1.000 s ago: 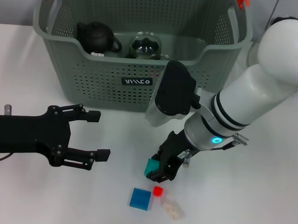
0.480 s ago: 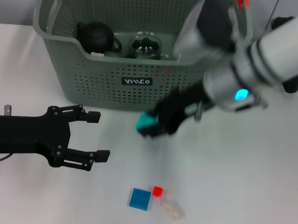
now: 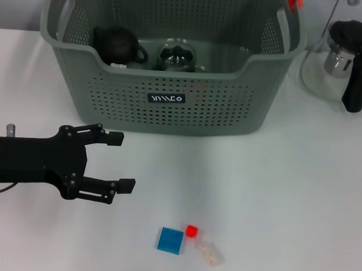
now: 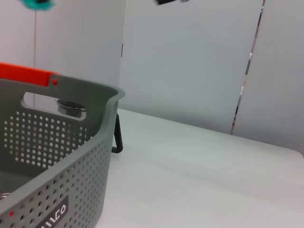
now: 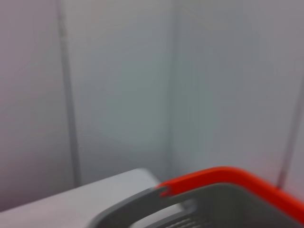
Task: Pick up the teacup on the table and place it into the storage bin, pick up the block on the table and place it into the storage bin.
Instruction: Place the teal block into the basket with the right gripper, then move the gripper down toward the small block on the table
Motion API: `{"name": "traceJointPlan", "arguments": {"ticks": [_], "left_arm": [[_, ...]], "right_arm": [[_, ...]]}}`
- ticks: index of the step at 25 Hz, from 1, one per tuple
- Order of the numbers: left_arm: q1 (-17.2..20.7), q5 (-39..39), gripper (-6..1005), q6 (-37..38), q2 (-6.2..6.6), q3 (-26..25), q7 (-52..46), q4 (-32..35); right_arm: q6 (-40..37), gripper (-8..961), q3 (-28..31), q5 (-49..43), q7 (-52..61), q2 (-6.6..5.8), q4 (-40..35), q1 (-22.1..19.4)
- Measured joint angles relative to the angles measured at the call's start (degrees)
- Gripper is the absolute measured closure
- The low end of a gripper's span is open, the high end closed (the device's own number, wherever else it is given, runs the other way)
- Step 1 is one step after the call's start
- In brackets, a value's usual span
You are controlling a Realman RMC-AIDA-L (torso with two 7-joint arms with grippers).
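Hovering at the left edge of the head view, mid-height, the left gripper (image 3: 119, 161) is idle above the table (image 3: 287, 196), fingers spread wide w/ nothing between them. Right gripper not in the head view; left wrist view shows a teal object (image 4: 39, 4) at the top left corner of the frame and a dark part further right along the top edge, prob. the right arm overhead, but can't tell if it is clamped or open. Storage bin (image 3: 170, 104) fills upper centre; inside, at upper left, a dark teapot (image 3: 116, 45), next to it a dark glass vessel (image 3: 178, 55), poss. the teacup, not certain. Blue block (image 3: 170, 240) at bottom centre, a small red block (image 3: 191, 231) at its upper right corner, and a clear piece (image 3: 209, 252) just beside. Judgement: blocks look rigid, light, flat-faced, so take the blue one across two opposite faces from above; smooth plastic may slip if pinched off-centre. Red block sits v. close, so fingers should close on the sides away from it or it gets nudged. Glass kettle w/ black handle (image 3: 346, 62) at upper right, near the bin's right wall, fragile; keep the arm's swing clear of it. Bin rim is tall, so the lift must clear it.
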Motion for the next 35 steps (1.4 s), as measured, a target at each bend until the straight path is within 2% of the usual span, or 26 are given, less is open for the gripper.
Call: {"name": "traceJointPlan", "arguments": {"ticks": [5,9,13,15,18,21,26,31,32,33,34,35], "left_arm": [[-0.29,-0.02,52,-0.01,0.06,0.00,-0.19,0.00],[-0.62,-0.02,52,-0.01,0.19,0.00,-0.23,0.13],[-0.81,-0.02,52,-0.01,0.28,0.00,-0.20,0.10],[-0.85,-0.02,52,-0.11,0.32,0.00,-0.08,0.03],[-0.96,0.00,52,-0.11,0.35,0.05,0.10,0.00],[-1.02,0.29,52,-0.07,0.35,0.18,0.16,0.00],[-0.75,1.10,52,-0.04,0.35,0.32,0.86,0.03],[-0.44,1.22,52,0.04,0.35,0.03,1.06,0.15],[-0.41,1.22,52,-0.07,0.32,0.03,1.06,0.08],[-0.36,1.22,52,-0.20,0.27,0.03,1.07,0.03],[-0.34,1.22,52,-0.33,0.23,0.01,1.07,0.02],[-0.33,1.22,52,-0.37,0.21,0.01,1.08,0.00]], "right_arm": [[7.34,529,-0.13,-0.24,-1.47,-0.74,10.42,3.07],[10.21,467,-0.22,-0.32,-2.93,-0.93,14.37,4.25],[10.97,405,-0.30,-0.30,-3.44,-0.83,14.22,3.94],[10.78,374,0.01,0.16,-4.92,-0.38,12.93,3.13],[8.72,279,0.30,3.02,-7.33,0.42,7.70,-0.20],[2.20,158,0.65,6.44,-8.28,-0.07,4.31,-3.36],[-17.01,-5,5.18,7.38,-8.06,-2.46,1.66,-7.43],[-34.53,5,5.80,5.81,-2.44,-5.45,0.29,-10.03],[-37.21,7,5.59,4.34,-0.52,-5.67,0.28,-10.21],[-39.83,9,5.29,-0.11,2.08,-5.26,0.27,-10.21],[-39.83,9,5.29,-0.11,2.08,-5.26,0.27,-10.21],[-41.16,9,5.07,-2.68,2.83,-4.76,0.28,-10.11]]}}
